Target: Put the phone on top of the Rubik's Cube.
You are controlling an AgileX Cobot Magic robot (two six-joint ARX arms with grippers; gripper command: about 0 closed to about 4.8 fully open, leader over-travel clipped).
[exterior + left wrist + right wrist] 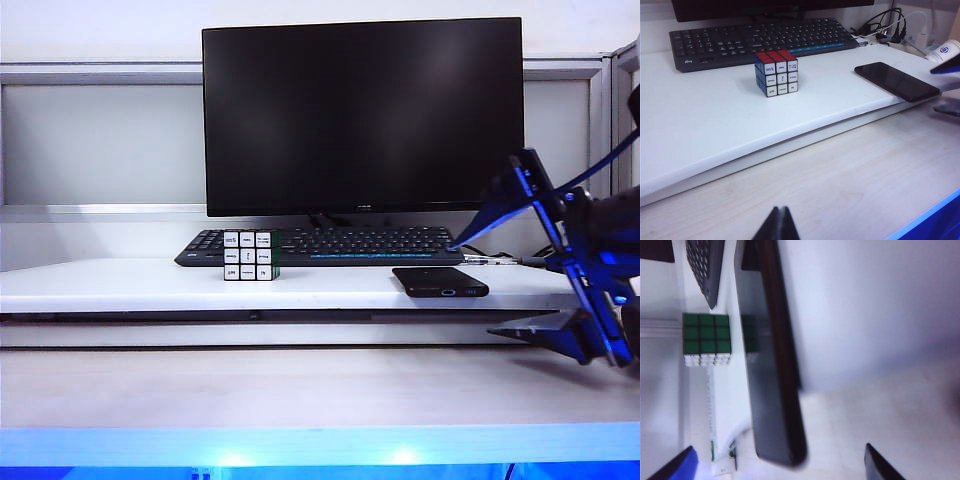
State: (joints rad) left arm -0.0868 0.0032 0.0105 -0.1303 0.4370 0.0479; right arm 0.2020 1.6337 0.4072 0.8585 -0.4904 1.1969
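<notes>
- On the raised white shelf (120, 285) in the exterior view, the Rubik's Cube (250, 255) stands in front of the keyboard (330, 245), left of the middle. The phone (440, 281) lies flat near the shelf's front edge, towards its right end, well apart from the cube.
- At the right edge of that view the right gripper (505, 285) hangs with its two fingers spread wide and nothing between them. Its opening faces the phone's right end without touching it; one fingertip (470, 238) is above the phone, the other below the shelf edge.
- From the left wrist view, the cube (776, 73) shows red on top, and the phone (897, 81) overhangs the shelf's front edge. The left gripper (776, 226) sits low over the wooden tabletop (850, 180), its tips pressed together, holding nothing.
- From the right wrist view, the phone (771, 355) lies between the spread fingertips (677, 466) but untouched; the cube (706, 339) shows green beyond it.
</notes>
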